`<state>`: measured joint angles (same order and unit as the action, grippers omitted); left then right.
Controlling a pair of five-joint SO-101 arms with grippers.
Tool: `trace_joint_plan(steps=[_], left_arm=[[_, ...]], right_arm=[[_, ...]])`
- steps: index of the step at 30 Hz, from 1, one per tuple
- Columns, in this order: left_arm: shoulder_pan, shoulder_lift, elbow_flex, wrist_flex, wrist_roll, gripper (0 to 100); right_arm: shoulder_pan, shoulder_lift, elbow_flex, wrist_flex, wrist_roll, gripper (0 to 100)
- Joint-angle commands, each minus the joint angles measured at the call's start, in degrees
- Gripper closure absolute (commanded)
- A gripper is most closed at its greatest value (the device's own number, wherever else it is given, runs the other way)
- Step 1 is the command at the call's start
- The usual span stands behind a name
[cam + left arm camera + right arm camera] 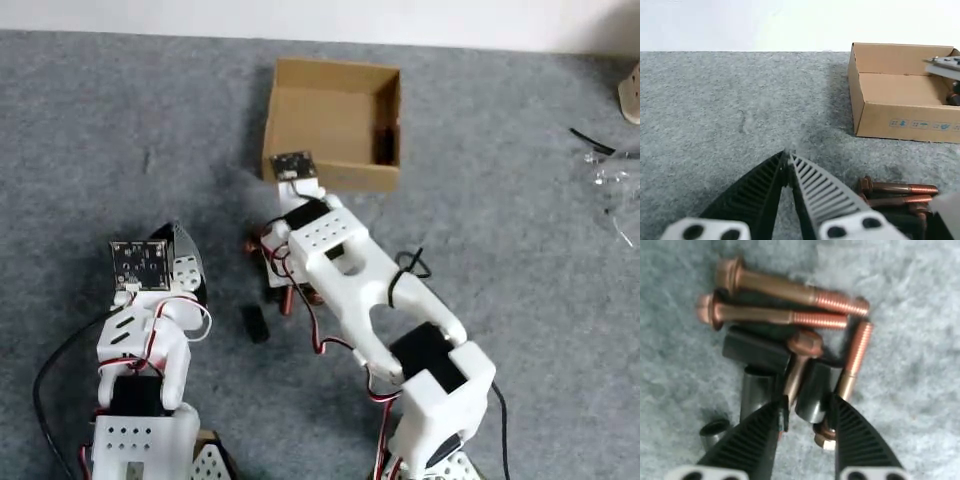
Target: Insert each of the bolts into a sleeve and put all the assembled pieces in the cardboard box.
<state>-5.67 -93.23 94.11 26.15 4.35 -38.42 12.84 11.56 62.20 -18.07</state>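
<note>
Several copper bolts [780, 315] and black sleeves [757, 352] lie in a heap on the grey carpet. My right gripper [807, 405] hangs open just over the heap, its fingers on either side of one upright sleeve [812, 390] and a bolt shank [796, 375]. One sleeve [255, 322] lies apart from the pile [287, 296]. The cardboard box [330, 175] stands open beyond the pile, with a dark piece [383, 146] in its corner. My left gripper [788, 157] is shut and holds nothing, over the carpet to the left of the bolts [897, 190].
The right arm [350, 270] stretches across the pile and hides most of it in the high view. Clear plastic bits and a black wire [605, 165] lie at the far right. Bare carpet spreads left of the box [900, 115].
</note>
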Motion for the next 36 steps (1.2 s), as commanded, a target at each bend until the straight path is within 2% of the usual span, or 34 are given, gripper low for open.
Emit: trace_joint_plan(steps=[1, 29, 36], left_arm=[[-0.48, -0.57, -0.31, -1.23, 0.18, 99], [-0.48, -0.57, -0.31, -1.23, 0.18, 99], [-0.48, -0.57, -0.31, -1.23, 0.18, 99]], right_arm=[[1.63, -0.31, -0.13, -0.31, 0.53, 88.5], [5.49, -0.13, 1.10, -0.40, 0.62, 88.5], [3.91, -0.22, 0.75, -1.01, 0.70, 88.5]])
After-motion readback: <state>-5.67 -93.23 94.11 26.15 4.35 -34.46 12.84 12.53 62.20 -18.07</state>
